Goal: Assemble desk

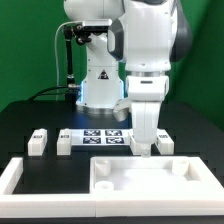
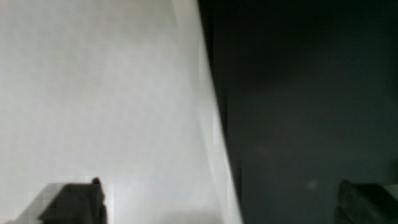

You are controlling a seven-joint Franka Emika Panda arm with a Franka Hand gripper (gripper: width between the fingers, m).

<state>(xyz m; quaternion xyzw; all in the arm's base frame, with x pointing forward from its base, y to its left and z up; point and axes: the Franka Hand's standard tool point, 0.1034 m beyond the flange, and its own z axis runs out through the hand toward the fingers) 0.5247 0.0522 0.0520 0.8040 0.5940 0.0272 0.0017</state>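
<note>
The white tabletop panel [image 1: 150, 176] lies flat at the front of the black table. My gripper [image 1: 145, 150] points straight down over the panel's far edge. In the wrist view the panel [image 2: 98, 100] fills one side and the black table the other. My gripper [image 2: 221, 205] is open, one dark fingertip [image 2: 71, 203] over the panel and the other over the table, with the panel's edge between them. It holds nothing. Two white legs [image 1: 38, 141] [image 1: 64, 143] stand at the exterior view's left, and a third leg [image 1: 166, 140] stands just right of the gripper.
The marker board [image 1: 103, 137] lies flat between the legs, behind the panel. The long low white border rail [image 1: 18, 178] runs along the front and up the exterior view's left. The robot's base stands at the back.
</note>
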